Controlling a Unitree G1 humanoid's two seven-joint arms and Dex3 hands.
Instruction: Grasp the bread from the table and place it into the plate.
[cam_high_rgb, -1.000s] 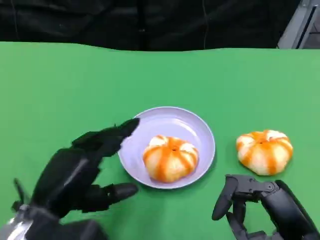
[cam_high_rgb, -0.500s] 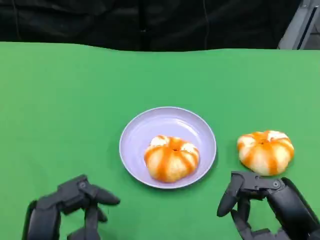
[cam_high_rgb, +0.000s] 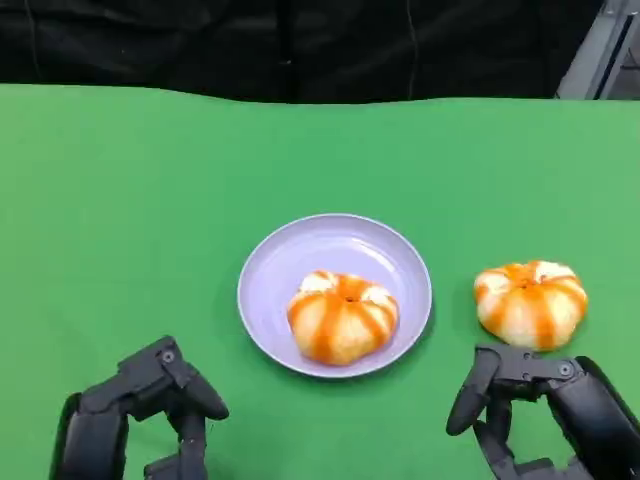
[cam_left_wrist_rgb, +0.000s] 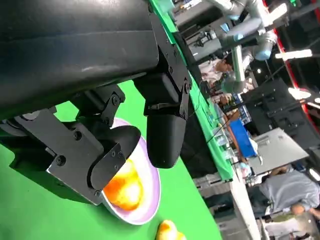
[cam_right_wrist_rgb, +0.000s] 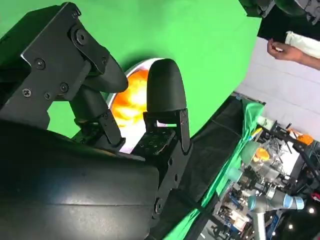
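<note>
While one bread (cam_high_rgb: 342, 317) is sitting in the lavender plate (cam_high_rgb: 300, 250), a second bread (cam_high_rgb: 530, 303) is lying on the green bench (cam_high_rgb: 150, 200) just right of it. Left hand (cam_high_rgb: 135, 415) and right hand (cam_high_rgb: 555, 410) are hovering nearby, fingers (cam_high_rgb: 470, 400) nearly closed, grasping nothing.

we see the head view evenly and brightly lit from above, with soft, short shadows under the plate (cam_high_rgb: 262, 312) and beside the bread on the table (cam_high_rgb: 537, 235). the green table (cam_high_rgb: 150, 180) shows no glare, and the backdrop behind it is dark. in the wrist views, the near black shells look soft and dull, while far lamps flare white past the table's edge.
</note>
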